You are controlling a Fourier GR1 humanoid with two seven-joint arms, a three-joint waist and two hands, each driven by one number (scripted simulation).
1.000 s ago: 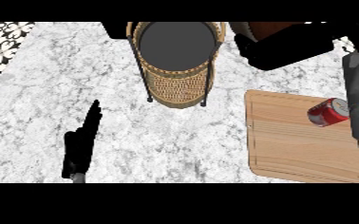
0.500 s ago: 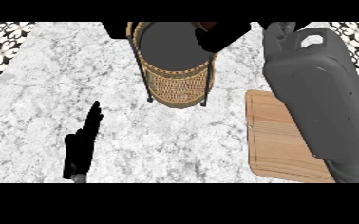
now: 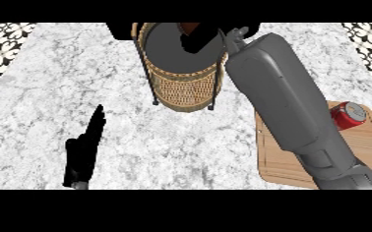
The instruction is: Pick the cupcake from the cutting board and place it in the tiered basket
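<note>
Right hand [image 3: 198, 42] curled round mostly hidden cupcake [image 3: 190, 27], tiered basket [image 3: 181, 86] beneath it, cutting board [image 3: 280, 163] back beside its forearm, left hand [image 3: 81, 152] resting straight-fingered.

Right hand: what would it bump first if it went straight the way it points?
Probably the tiered basket: the right hand points left over its top tray, but how high is unclear.

Bright, even light throughout
</note>
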